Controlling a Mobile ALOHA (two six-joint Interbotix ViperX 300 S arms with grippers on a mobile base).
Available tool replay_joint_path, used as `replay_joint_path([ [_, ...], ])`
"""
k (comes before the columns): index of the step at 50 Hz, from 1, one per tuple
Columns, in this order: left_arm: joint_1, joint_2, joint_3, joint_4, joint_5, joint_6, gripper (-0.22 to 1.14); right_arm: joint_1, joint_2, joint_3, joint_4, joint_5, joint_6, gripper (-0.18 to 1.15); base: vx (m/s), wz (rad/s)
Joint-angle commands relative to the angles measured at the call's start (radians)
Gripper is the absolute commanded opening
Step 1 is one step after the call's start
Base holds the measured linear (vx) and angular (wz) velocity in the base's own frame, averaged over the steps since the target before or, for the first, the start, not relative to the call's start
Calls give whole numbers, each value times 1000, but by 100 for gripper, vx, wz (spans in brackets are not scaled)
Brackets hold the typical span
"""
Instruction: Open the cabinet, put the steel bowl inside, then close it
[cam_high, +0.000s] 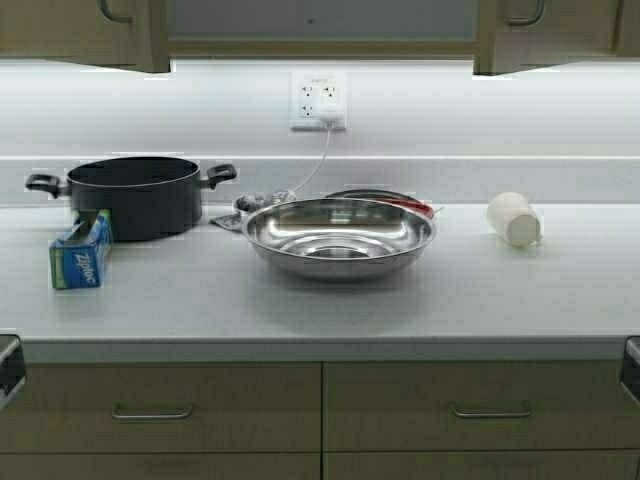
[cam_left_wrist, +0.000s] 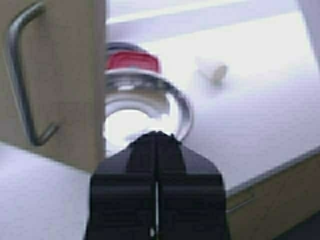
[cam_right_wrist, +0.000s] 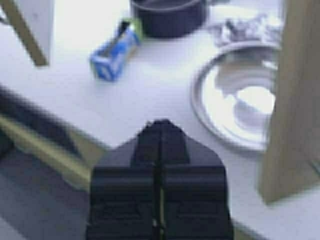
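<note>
High view: shiny round steel bowl on smooth counter; both claws clenched.

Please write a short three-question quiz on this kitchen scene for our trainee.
1. True or false: the bowl already sits inside the cabinet.
2. What lies nearest the pot? A) blue box B) white cup C) outlet
3. How do the left pincer and right pincer stand?

Key: 1. False, it rests on the counter. 2. A. 3. Both shut, holding nothing.
</note>
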Motion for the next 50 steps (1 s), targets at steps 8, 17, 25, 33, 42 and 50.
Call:
replay_joint_path([
  [8, -262, 365, -173, 3, -238, 3, 4, 146, 219, -95, -60, -213, 5, 7, -1, 4],
  [17, -291, 600, -290, 8, -356, 2, 4, 144, 334, -187, -92, -295, 0, 7, 0, 1],
  [25, -290, 767, -370, 8, -426, -3, 4, 107, 422, -264, -114, -345, 5, 7, 0, 0],
  [33, -225, 896, -411, -3, -557, -31, 4, 55, 488, -299, -114, -356, 6, 7, 0, 0],
  [42, -132, 931, -410, -2, -558, -46, 4, -9, 474, -262, -114, -345, 5, 7, 0, 0],
  [50, -78, 874, -342, 0, -560, -44, 4, -80, 397, -186, -114, -344, 6, 7, 0, 0],
])
